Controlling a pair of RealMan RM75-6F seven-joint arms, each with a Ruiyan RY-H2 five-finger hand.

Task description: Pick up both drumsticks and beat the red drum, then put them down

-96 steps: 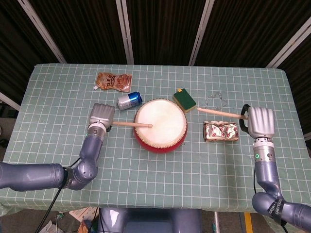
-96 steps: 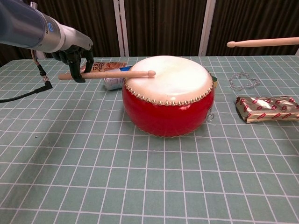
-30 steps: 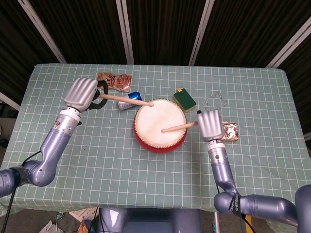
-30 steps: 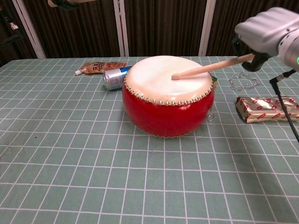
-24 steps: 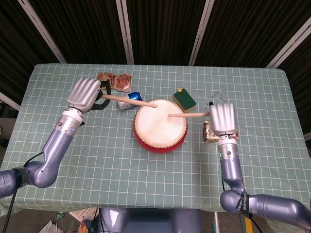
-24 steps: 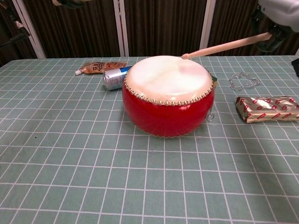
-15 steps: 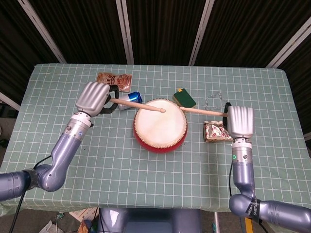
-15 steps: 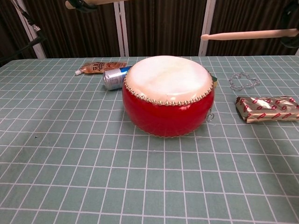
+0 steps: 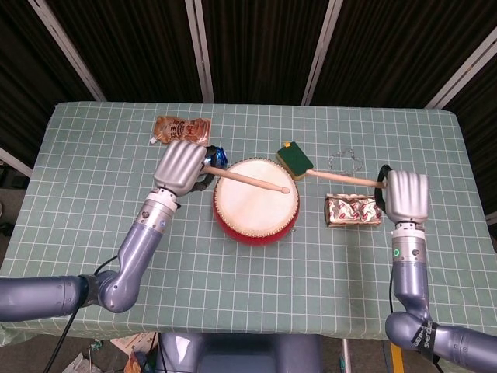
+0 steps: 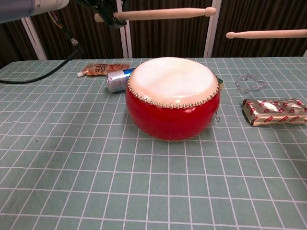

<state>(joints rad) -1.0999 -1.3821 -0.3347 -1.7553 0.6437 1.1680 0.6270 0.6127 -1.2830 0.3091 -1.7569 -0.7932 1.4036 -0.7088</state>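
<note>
The red drum (image 9: pixel 256 202) (image 10: pixel 172 105) with a pale skin stands mid-table. My left hand (image 9: pixel 181 165) (image 10: pixel 106 10) grips one wooden drumstick (image 9: pixel 252 181) (image 10: pixel 163 13), held level above the drum skin, its tip over the drum's right side. My right hand (image 9: pixel 407 194) sits to the right of the drum and grips the other drumstick (image 9: pixel 342 180) (image 10: pixel 266 34), raised clear of the drum with its tip pointing left. In the chest view the right hand itself is out of frame.
A blue can (image 10: pixel 116 79) and a brown pouch (image 9: pixel 182 129) lie behind the drum on the left. A green sponge block (image 9: pixel 295 160), a clear chain (image 9: pixel 346 162) and a foil snack pack (image 9: pixel 352 210) lie on the right.
My left hand has moved right, bringing its stick further over the drum skin. My right hand has drawn back to the right, lifting its stick off the drum.
</note>
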